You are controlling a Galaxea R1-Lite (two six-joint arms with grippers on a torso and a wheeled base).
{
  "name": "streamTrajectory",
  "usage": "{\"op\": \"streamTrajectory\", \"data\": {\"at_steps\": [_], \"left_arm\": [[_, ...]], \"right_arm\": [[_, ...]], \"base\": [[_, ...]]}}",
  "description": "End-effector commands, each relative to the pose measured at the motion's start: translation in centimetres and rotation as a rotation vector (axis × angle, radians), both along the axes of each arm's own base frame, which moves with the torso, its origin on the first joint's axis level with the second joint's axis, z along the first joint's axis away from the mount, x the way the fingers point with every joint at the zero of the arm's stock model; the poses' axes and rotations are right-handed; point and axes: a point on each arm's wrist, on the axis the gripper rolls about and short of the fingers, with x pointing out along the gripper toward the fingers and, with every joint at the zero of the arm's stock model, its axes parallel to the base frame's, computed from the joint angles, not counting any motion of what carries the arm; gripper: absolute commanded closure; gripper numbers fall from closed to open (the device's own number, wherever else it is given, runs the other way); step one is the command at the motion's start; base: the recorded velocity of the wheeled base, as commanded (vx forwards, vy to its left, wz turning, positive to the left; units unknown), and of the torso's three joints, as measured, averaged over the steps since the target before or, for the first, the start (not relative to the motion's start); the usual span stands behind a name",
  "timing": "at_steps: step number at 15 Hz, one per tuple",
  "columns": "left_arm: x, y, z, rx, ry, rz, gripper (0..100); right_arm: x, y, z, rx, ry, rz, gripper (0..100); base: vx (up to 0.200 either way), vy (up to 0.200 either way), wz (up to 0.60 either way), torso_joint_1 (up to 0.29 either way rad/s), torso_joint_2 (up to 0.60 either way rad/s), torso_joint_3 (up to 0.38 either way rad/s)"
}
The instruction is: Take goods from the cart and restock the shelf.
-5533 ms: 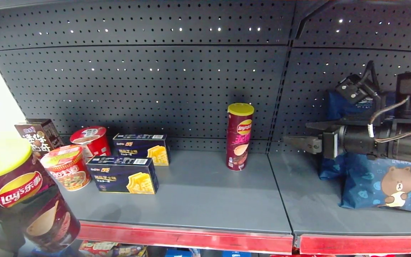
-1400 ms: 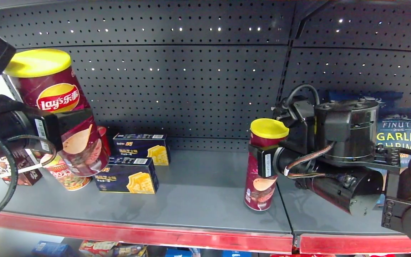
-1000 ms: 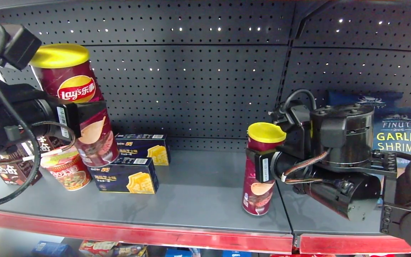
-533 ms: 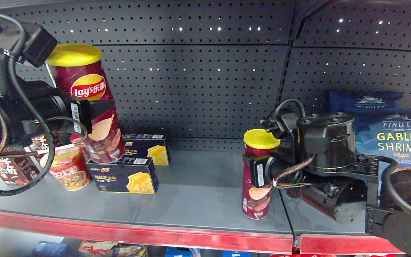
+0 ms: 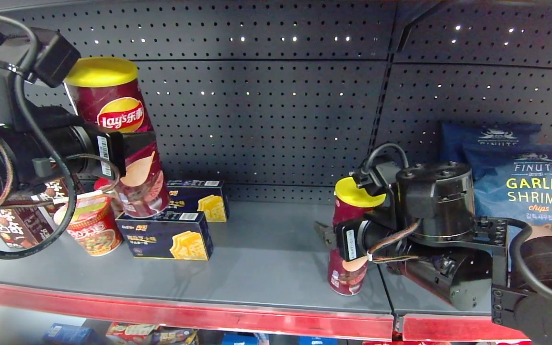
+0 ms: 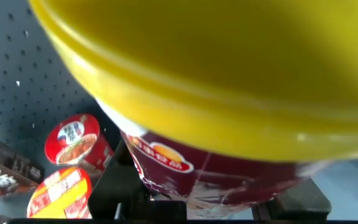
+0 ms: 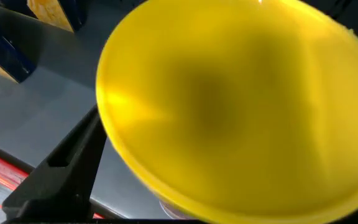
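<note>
Two maroon chips cans with yellow lids are at my grippers. My left gripper point(image 5: 137, 163) is shut on the first chips can point(image 5: 110, 105) and holds it upright in the air above the dark blue cracker boxes at the shelf's left. In the left wrist view its lid point(image 6: 229, 74) looms close, with a finger point(image 6: 114, 186) beside the can body. My right gripper point(image 5: 340, 235) is open at the second chips can point(image 5: 348, 275) near the front of the grey shelf point(image 5: 266, 254). This can leans, top to the right. In the right wrist view its lid point(image 7: 241, 106) sits beside one finger point(image 7: 61, 168).
Two blue cracker boxes point(image 5: 166, 235), red cup noodles point(image 5: 89, 230) and a brown box point(image 5: 12, 230) crowd the shelf's left. Blue shrimp chips bags point(image 5: 525, 187) stand at the right. A pegboard wall point(image 5: 257, 120) backs the shelf, whose front edge is a red strip point(image 5: 185, 311).
My left gripper lifted its can from low left and carried it right over the boxes. My right gripper brought the standing can forward, and in the last half second tilted it.
</note>
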Motion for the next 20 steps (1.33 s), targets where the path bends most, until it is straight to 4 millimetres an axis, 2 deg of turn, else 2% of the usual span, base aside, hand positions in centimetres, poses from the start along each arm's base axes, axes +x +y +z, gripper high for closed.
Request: {"op": "streamTrajectory", "data": {"at_steps": [1, 4, 9, 14, 19, 20], "left_arm": [[-0.2, -0.4, 1.2, -0.01, -0.039, -0.017, 100], [0.5, -1.7, 2.2, -0.016, -0.06, -0.047, 100], [1.1, -3.5, 1.4, -0.006, -0.034, -0.067, 100], [1.3, -3.8, 0.9, 0.001, -0.02, -0.067, 100], [1.3, -3.7, 0.9, 0.002, -0.021, -0.053, 100], [1.3, -3.8, 1.0, 0.001, -0.022, -0.056, 100]], "right_arm": [[-0.4, -0.4, 0.3, 0.003, -0.005, 0.0, 0], [-1.5, -1.7, 0.1, -0.01, -0.001, -0.007, 0], [-3.5, -4.1, 0.6, 0.001, -0.013, -0.015, 0], [-5.3, -5.6, 0.6, 0.009, -0.014, 0.013, 0], [-5.4, -5.6, 0.5, 0.012, -0.008, 0.024, 0], [-5.2, -6.1, 0.3, 0.008, -0.006, 0.003, 0]], "base": [[0.0, 0.0, 0.0, 0.0, 0.0, 0.0], [0.0, 0.0, 0.0, 0.0, 0.0, 0.0], [0.0, 0.0, 0.0, 0.0, 0.0, 0.0], [0.0, 0.0, 0.0, 0.0, 0.0, 0.0], [0.0, 0.0, 0.0, 0.0, 0.0, 0.0], [0.0, 0.0, 0.0, 0.0, 0.0, 0.0]]}}
